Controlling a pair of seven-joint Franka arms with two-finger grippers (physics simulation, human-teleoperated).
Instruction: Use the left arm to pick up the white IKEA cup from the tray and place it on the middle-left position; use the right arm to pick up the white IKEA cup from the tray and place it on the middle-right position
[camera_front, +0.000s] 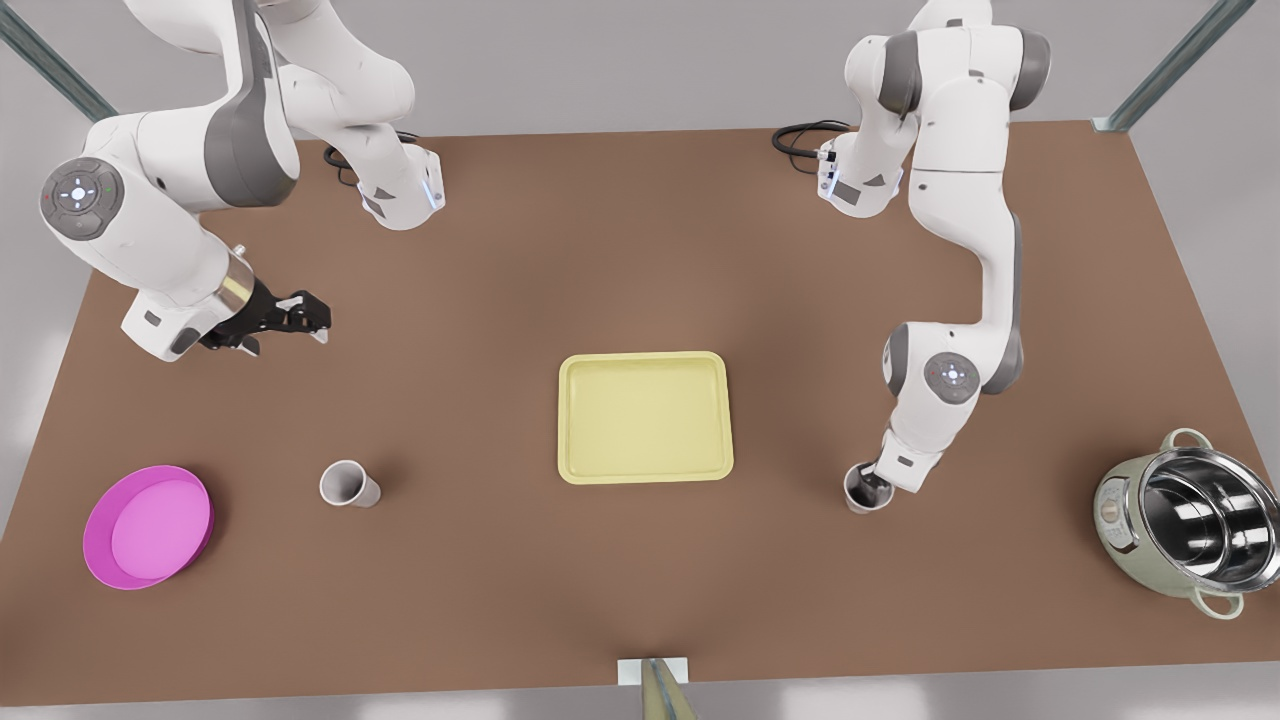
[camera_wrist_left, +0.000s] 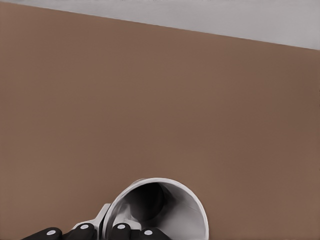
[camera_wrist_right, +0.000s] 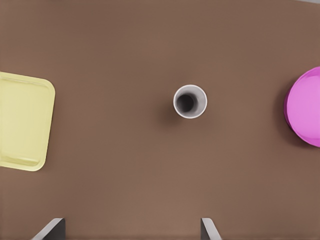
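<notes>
Front view: the matte brown table (camera_front: 600, 250) carries an empty pale yellow tray (camera_front: 645, 362) with rounded corners, a magenta bowl (camera_front: 95, 540) and a steel pot (camera_front: 1120, 510). One white cup (camera_front: 348, 484) stands between bowl and tray. The right gripper (camera_front: 300, 318) hangs above the table. The left gripper (camera_front: 872, 487) reaches into the other white cup (camera_front: 855, 492), at the front view's right of the tray.

Left wrist view: black fingers (camera_wrist_left: 120, 231) pinch the wall of the other white cup (camera_wrist_left: 185, 205).

Right wrist view: fingers (camera_wrist_right: 54, 227) spread wide, holding nothing, over table.
</notes>
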